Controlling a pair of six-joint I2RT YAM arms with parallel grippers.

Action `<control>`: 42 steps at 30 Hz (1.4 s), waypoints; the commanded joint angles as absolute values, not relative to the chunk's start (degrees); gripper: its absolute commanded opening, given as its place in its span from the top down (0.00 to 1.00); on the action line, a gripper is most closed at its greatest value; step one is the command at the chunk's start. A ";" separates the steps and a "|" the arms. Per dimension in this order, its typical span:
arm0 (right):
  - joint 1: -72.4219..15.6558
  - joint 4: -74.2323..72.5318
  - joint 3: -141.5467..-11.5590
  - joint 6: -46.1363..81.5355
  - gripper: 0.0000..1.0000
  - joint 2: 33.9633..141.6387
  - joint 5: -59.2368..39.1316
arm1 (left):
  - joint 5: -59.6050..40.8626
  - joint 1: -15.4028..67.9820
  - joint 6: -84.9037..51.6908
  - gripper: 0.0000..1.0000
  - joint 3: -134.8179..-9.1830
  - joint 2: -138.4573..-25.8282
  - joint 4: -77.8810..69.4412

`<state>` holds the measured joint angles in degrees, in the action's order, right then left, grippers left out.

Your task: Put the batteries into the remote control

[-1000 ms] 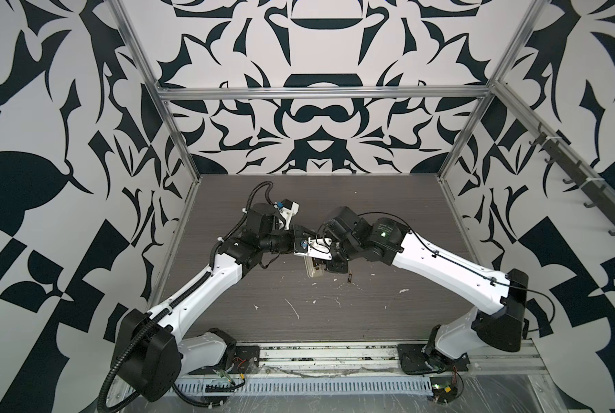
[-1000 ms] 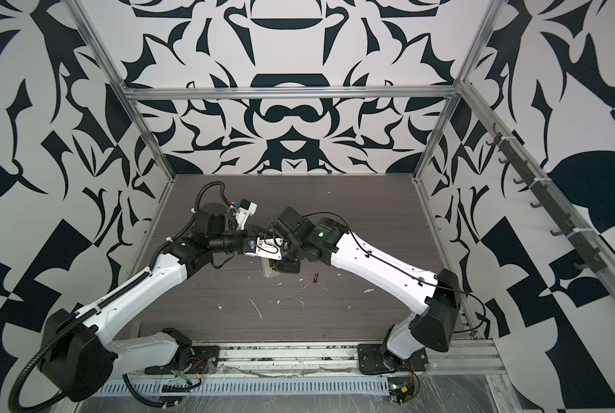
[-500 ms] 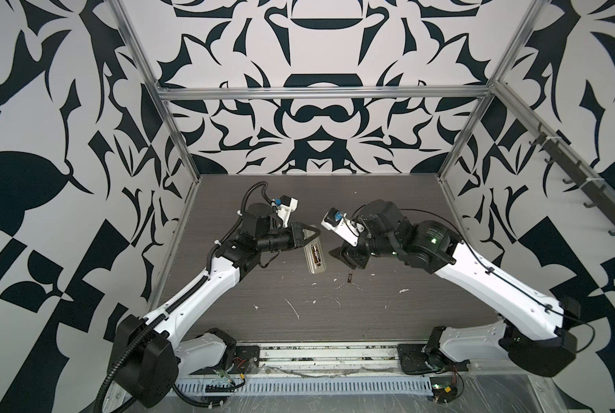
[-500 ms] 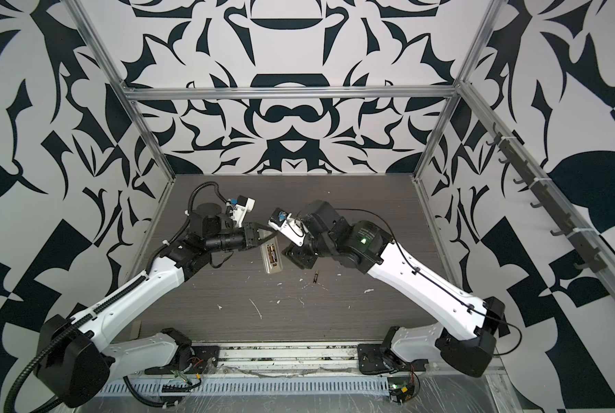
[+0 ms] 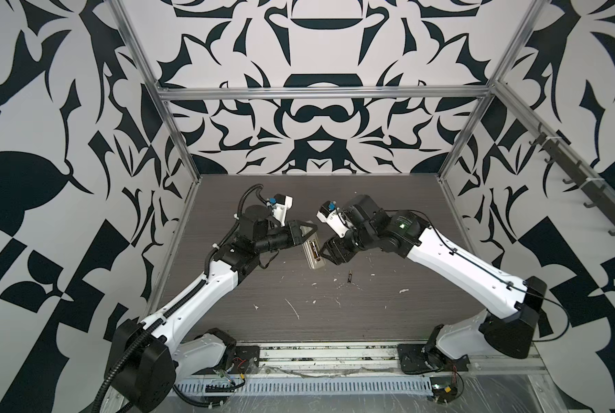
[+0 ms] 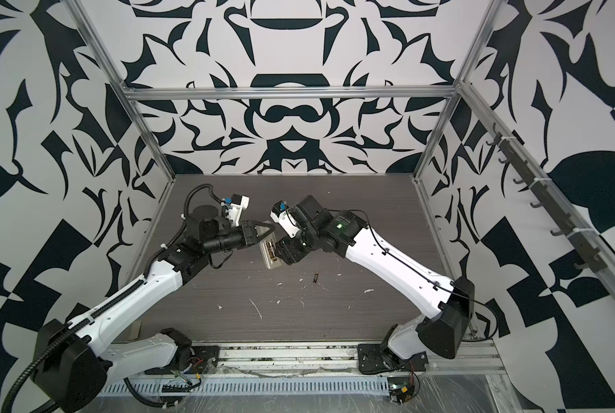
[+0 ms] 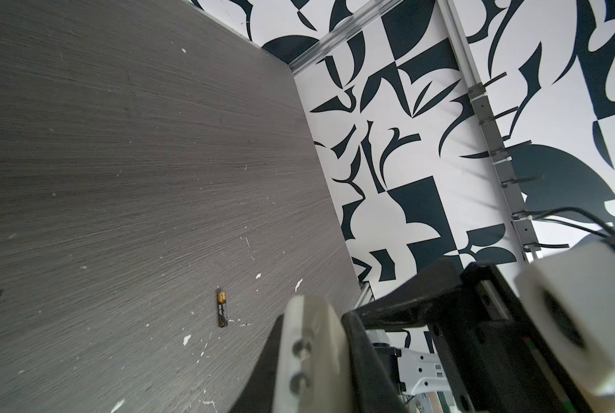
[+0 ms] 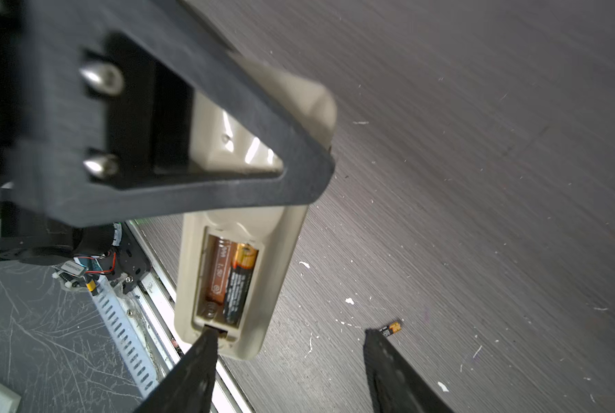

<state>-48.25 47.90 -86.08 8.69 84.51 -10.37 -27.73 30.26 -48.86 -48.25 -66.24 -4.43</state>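
Observation:
My left gripper [image 5: 308, 233] is shut on the upper part of the remote control [image 5: 314, 256], holding it above the table with its pale back up. In the right wrist view the remote control [image 8: 284, 229] has its recess uncovered, with one black-and-orange battery [image 8: 240, 282] lying in one slot. A second battery [image 5: 349, 277] lies on the table to the right, also seen as the battery [image 7: 221, 308] in the left wrist view. My right gripper [image 8: 290, 336] is open at the remote's lower end, one fingertip [image 8: 207, 339] at the recess's edge.
White flecks [image 5: 293, 307] and scratches are scattered over the dark wood-grain table [image 5: 388, 321]. Patterned walls with metal frame posts close in the back and sides. A metal rail [image 5: 327, 361] with both arm bases runs along the front edge.
My right gripper has opened and is at the remote's lower end. The left arm has shifted slightly, the remote still in its grip.

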 commanded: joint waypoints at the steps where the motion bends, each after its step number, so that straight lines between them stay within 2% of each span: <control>1: -48.52 47.16 -89.16 8.40 0.37 84.56 -11.85 | -26.12 30.02 -49.65 1.00 -47.03 -64.72 -6.64; 8: -48.52 45.65 -89.61 9.26 0.45 86.06 -13.40 | -26.25 30.02 -49.53 1.00 -47.19 -64.71 -6.40; 20: -48.52 43.85 -90.74 10.55 0.48 88.64 -14.32 | -26.72 30.02 -49.56 1.00 -47.55 -65.56 -6.67; 27: -48.49 44.80 -91.75 10.46 0.71 90.11 -13.19 | -26.72 29.97 -49.66 1.00 -47.58 -65.33 -6.68; 32: -48.51 45.09 -91.88 10.46 0.79 90.44 -13.03 | -26.72 29.99 -49.65 1.00 -47.77 -65.31 -6.74; 38: -48.47 45.48 -92.87 10.37 0.79 91.07 -13.25 | -26.76 30.00 -49.57 1.00 -47.99 -65.54 -6.68; 40: -48.52 45.57 -93.36 9.94 0.72 91.10 -13.90 | -26.74 29.97 -49.57 1.00 -48.07 -65.68 -6.65; 42: -48.54 45.22 -93.68 9.68 0.59 90.93 -14.82 | -26.62 30.02 -49.49 1.00 -48.08 -65.83 -6.47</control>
<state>-48.40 46.02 -91.02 11.20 91.57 -13.87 -25.30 29.95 -49.50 -47.46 -66.06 -5.26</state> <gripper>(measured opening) 0.385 0.240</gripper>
